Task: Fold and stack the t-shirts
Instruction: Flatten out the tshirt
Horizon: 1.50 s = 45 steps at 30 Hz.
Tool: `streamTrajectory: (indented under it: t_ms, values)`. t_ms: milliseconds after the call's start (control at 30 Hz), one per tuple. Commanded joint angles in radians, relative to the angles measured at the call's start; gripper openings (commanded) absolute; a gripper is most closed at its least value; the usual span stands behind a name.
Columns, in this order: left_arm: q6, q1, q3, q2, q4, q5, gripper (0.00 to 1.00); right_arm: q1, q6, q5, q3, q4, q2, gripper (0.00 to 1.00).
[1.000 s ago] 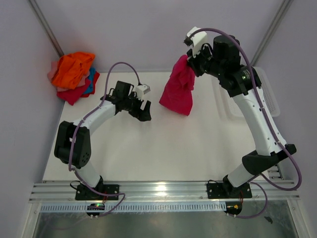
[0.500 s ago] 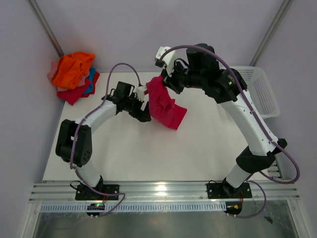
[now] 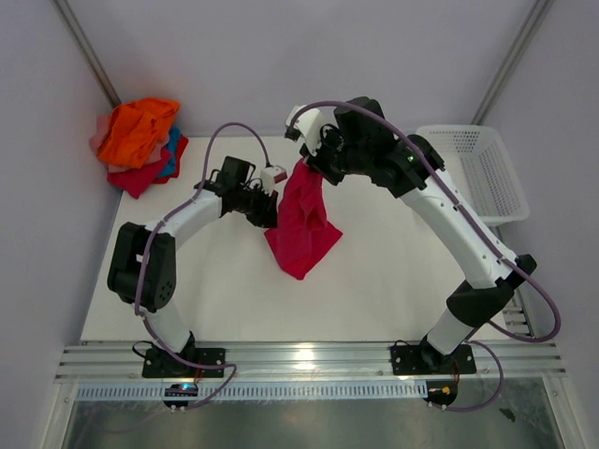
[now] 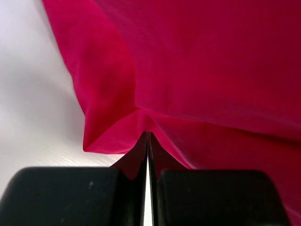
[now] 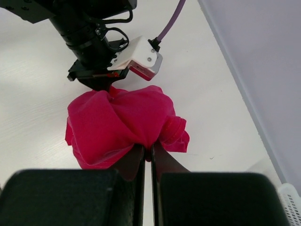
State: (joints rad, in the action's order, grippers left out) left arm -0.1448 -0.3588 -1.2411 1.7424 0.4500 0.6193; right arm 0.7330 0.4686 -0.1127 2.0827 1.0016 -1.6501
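The crimson t-shirt (image 3: 301, 229) hangs in a bunched drape over the middle of the worktop (image 3: 393, 281), gathered at the top and loose below. We cannot tell whether its lower end rests on the surface.

We judge the weak spot to be the left-hand grip. It takes only a thin peak of fabric at the very fingertips, so a pull to spread the shirt could drag that fold free and drop one side. The pinch may also have caught more than one layer, and then the shirt would not open flat. The two wrists sit close together, so a careless move could make them bump.

Our left pincer (image 4: 148, 141) is pressed together on that small fold at the shirt's edge. Our right pincer (image 5: 150, 153) is clamped on the gathered upper part.

Further out, the other t-shirts (image 3: 140, 140) lie heaped at the far left corner, and a white basket (image 3: 477, 168) sits at the far right.
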Motion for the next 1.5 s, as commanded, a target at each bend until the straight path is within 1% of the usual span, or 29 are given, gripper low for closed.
streamTrajectory:
  t_ms: [0, 133, 233, 267, 333, 367, 400, 433, 467, 533, 567, 600, 633, 667, 700, 733, 800, 833, 933, 1033, 1133, 1167, 1200, 1233, 1267, 1300, 1333, 1400, 1467]
  values:
    - [-0.036, 0.003, -0.012, 0.0, 0.024, 0.082, 0.0, 0.0, 0.001, 0.086, -0.021, -0.11, 0.024, 0.03]
    - [-0.042, 0.003, -0.02, -0.003, 0.03, 0.036, 0.0, -0.001, -0.005, 0.215, -0.062, -0.167, 0.032, 0.03]
    - [-0.036, 0.007, -0.02, -0.014, 0.015, -0.013, 0.0, -0.001, -0.013, 0.404, -0.114, -0.257, 0.038, 0.03]
    - [-0.03, 0.009, -0.018, -0.018, 0.009, -0.036, 0.0, -0.001, 0.005, 0.561, -0.156, -0.335, 0.036, 0.03]
    - [-0.007, 0.008, -0.017, -0.021, -0.014, -0.102, 0.0, -0.001, 0.065, 0.735, -0.216, -0.438, 0.032, 0.03]
    - [-0.006, 0.007, -0.017, -0.021, -0.017, -0.118, 0.0, -0.001, 0.109, 0.828, -0.299, -0.583, 0.029, 0.03]
    - [-0.001, 0.009, -0.018, -0.02, -0.02, -0.131, 0.0, -0.001, 0.205, 0.958, -0.343, -0.647, 0.027, 0.03]
    - [0.004, 0.009, -0.018, -0.017, -0.022, -0.144, 0.02, -0.004, 0.235, 0.985, -0.408, -0.696, 0.03, 0.03]
    - [0.002, 0.009, -0.018, -0.015, -0.019, -0.141, 0.03, -0.004, 0.245, 0.993, -0.432, -0.727, 0.033, 0.03]
    - [0.001, 0.009, -0.02, -0.006, -0.011, -0.139, 0.07, -0.004, 0.208, 0.979, -0.46, -0.712, 0.039, 0.03]
    - [0.002, 0.009, -0.021, -0.001, -0.008, -0.147, 0.32, -0.004, 0.191, 0.973, -0.467, -0.669, 0.039, 0.03]
    - [0.007, 0.009, -0.024, 0.006, -0.005, -0.153, 0.54, -0.006, 0.161, 0.973, -0.464, -0.649, 0.036, 0.08]
    - [0.016, 0.009, -0.026, 0.011, -0.004, -0.164, 0.74, -0.003, 0.147, 0.976, -0.455, -0.603, 0.033, 0.26]
    - [0.019, 0.009, -0.029, 0.016, -0.002, -0.164, 0.78, -0.004, 0.134, 0.981, -0.451, -0.588, 0.024, 0.5]
    - [0.022, 0.009, -0.037, 0.022, -0.001, -0.164, 0.87, -0.004, 0.128, 0.992, -0.451, -0.583, 0.023, 0.74]
    - [0.021, 0.009, -0.04, 0.031, 0.001, -0.162, 0.89, -0.004, 0.119, 0.999, -0.457, -0.581, 0.023, 0.8]
    - [0.027, 0.009, -0.049, 0.037, 0.006, -0.159, 0.9, -0.006, 0.117, 0.998, -0.463, -0.581, 0.026, 0.84]
    - [0.025, 0.009, -0.05, 0.042, 0.009, -0.159, 0.9, -0.006, 0.114, 0.992, -0.467, -0.583, 0.026, 0.89]
    - [0.024, 0.009, -0.052, 0.045, 0.015, -0.159, 0.9, -0.018, 0.075, 0.963, -0.455, -0.548, 0.019, 0.95]
    - [0.019, 0.009, -0.049, 0.045, 0.018, -0.17, 0.89, -0.029, 0.047, 0.935, -0.455, -0.515, 0.006, 0.95]
    - [0.022, 0.008, -0.049, 0.046, 0.018, -0.174, 0.89, -0.053, 0.018, 0.86, -0.452, -0.47, -0.007, 0.95]
    - [0.022, 0.009, -0.05, 0.049, 0.018, -0.174, 0.89, -0.066, -0.014, 0.778, -0.451, -0.45, -0.011, 0.95]
    - [0.024, 0.009, -0.05, 0.052, 0.016, -0.174, 0.89, -0.098, -0.04, 0.734, -0.449, -0.431, -0.016, 0.95]
    - [0.025, 0.009, -0.052, 0.054, 0.019, -0.176, 0.89, -0.119, -0.068, 0.679, -0.434, -0.375, -0.031, 0.94]
    - [0.025, 0.009, -0.052, 0.058, 0.021, -0.176, 0.89, -0.139, -0.091, 0.55, -0.426, -0.344, -0.042, 0.91]
    - [0.022, 0.009, -0.052, 0.06, 0.024, -0.173, 0.89, -0.186, -0.129, 0.491, -0.432, -0.313, -0.048, 0.91]
    - [0.014, 0.009, -0.054, 0.063, 0.027, -0.176, 0.89, -0.208, -0.143, 0.44, -0.441, -0.307, -0.056, 0.9]
    - [-0.002, 0.009, -0.066, 0.071, 0.051, -0.179, 0.89, -0.24, -0.136, 0.345, -0.49, -0.299, -0.06, 0.89]
    - [-0.042, 0.007, -0.092, 0.077, 0.073, -0.176, 0.89, -0.248, -0.111, 0.367, -0.544, -0.339, -0.057, 0.89]
